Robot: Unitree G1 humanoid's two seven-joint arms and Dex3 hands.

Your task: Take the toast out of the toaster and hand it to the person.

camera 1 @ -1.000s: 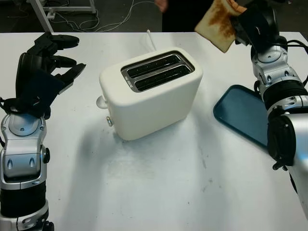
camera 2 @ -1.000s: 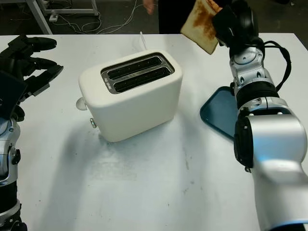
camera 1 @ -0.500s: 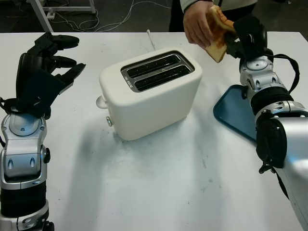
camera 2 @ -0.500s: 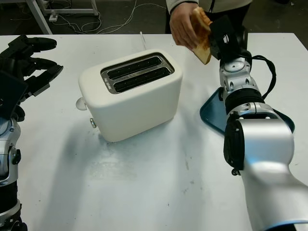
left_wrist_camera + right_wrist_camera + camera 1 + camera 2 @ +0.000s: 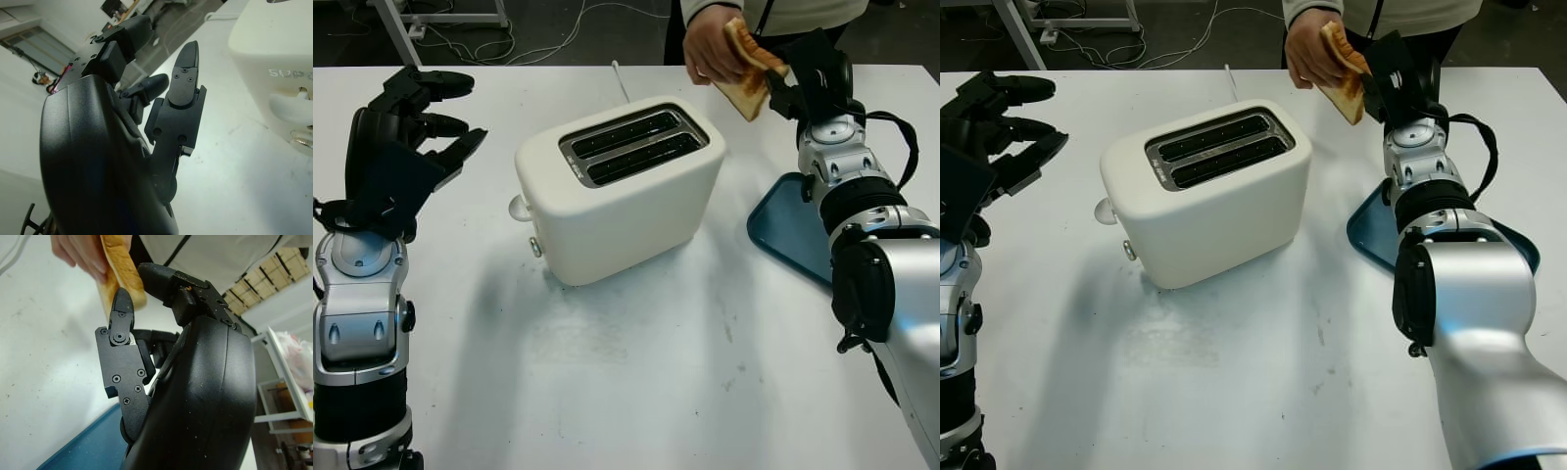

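A browned slice of toast (image 5: pixel 745 80) is held up beyond the back right corner of the white toaster (image 5: pixel 617 191). My right hand (image 5: pixel 790 86) is opening at the toast's lower right edge, with a finger (image 5: pixel 120 313) against its face. A person's hand (image 5: pixel 705 47) grips the toast's other side from the table's far edge. Both toaster slots (image 5: pixel 631 147) look empty. My left hand (image 5: pixel 421 122) is open, raised over the table's left side, apart from the toaster.
A teal tray (image 5: pixel 795 230) lies on the white table (image 5: pixel 636 372) to the right of the toaster, under my right forearm. The toaster's lever (image 5: pixel 519 208) sticks out toward my left hand. A white cord (image 5: pixel 620 80) runs behind the toaster.
My right hand lowered the toast from high at the back. The person's hand came in and took hold of it, and the toast has shifted slightly toward the person. Left hand unmoved.
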